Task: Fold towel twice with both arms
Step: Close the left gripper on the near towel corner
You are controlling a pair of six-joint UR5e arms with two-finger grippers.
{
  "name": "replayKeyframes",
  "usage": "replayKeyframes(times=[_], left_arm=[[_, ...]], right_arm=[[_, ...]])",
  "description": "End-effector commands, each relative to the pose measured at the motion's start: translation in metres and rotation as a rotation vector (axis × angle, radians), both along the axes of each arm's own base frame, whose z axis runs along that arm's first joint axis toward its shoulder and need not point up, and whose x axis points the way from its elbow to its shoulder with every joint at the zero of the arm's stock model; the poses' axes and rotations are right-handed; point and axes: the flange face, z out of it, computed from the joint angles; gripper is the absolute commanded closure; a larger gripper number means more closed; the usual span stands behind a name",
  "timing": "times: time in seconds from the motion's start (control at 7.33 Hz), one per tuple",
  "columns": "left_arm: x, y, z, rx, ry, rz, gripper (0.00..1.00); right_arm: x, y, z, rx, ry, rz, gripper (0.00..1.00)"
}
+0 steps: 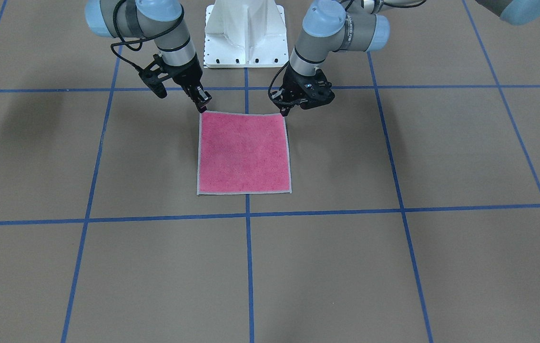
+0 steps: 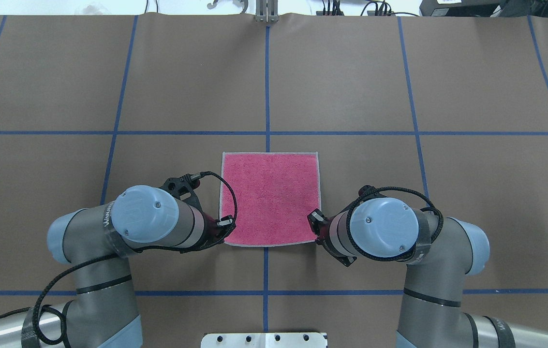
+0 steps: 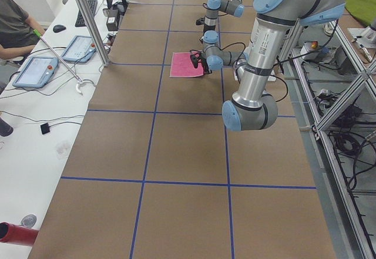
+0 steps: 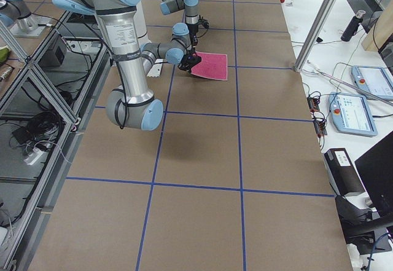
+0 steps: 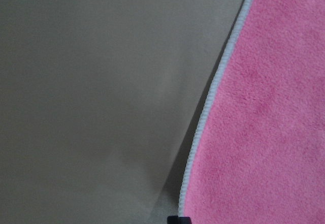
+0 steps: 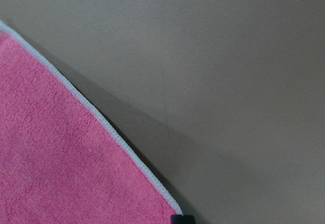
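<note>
The towel [image 1: 244,152] lies pink face up on the brown table, its light grey edging showing all round; it also shows in the overhead view [image 2: 270,198]. My left gripper [image 1: 283,112] [image 2: 226,224] is shut on the towel's robot-side corner on my left. My right gripper [image 1: 203,106] [image 2: 313,217] is shut on the other robot-side corner. In the left wrist view the towel's edge [image 5: 203,117] is raised slightly, with a shadow under it. The right wrist view shows the same at its edge [image 6: 117,142]. The dark grey face is hidden.
The white pedestal base [image 1: 245,33] stands behind the towel, between the arms. Blue tape lines [image 2: 267,87] grid the brown table. A side bench with tablets [image 3: 35,71] and a seated person runs along the far side.
</note>
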Motion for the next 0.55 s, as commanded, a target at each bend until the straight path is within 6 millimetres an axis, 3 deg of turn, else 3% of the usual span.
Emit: replayKeyframes(times=[0.0, 0.41], left_arm=[[-0.012, 0.003, -0.005, 0.004, 0.017, -0.004, 1.00], [-0.020, 0.015, -0.015, -0.062, 0.049, -0.032, 1.00]], right_arm=[[0.002, 0.001, -0.003, -0.005, -0.009, 0.003, 1.00], [0.007, 0.005, -0.011, -0.019, -0.030, -0.016, 1.00]])
